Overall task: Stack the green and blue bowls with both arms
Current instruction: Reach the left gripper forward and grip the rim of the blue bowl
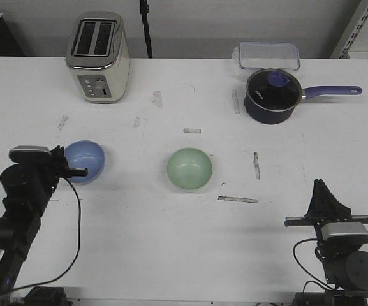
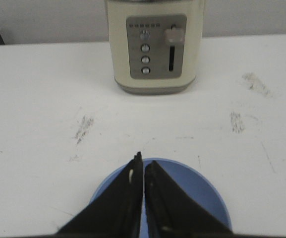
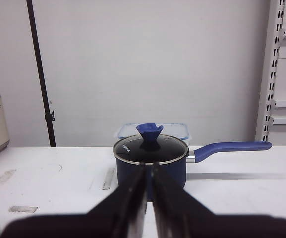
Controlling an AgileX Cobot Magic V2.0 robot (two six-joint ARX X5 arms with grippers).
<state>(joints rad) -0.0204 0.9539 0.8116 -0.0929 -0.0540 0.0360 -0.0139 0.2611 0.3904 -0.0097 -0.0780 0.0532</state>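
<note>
The light blue bowl [image 1: 87, 159] sits upright on the white table at the left. The pale green bowl [image 1: 189, 168] sits upright near the middle, about a bowl's width to the right of the blue one. My left gripper [image 1: 76, 169] is shut, with its fingers over the blue bowl's near-left side. In the left wrist view its tips [image 2: 143, 161] reach the far rim of the blue bowl [image 2: 202, 196]. I cannot tell whether they touch it. My right gripper [image 1: 321, 185] is shut and empty near the front right, far from both bowls, and points at the saucepan [image 3: 150, 157].
A cream toaster [image 1: 98, 57] stands at the back left. A dark navy saucepan [image 1: 271, 95] with a purple handle and a clear lidded box [image 1: 268, 55] are at the back right. Strips of tape lie on the table [image 1: 139, 255].
</note>
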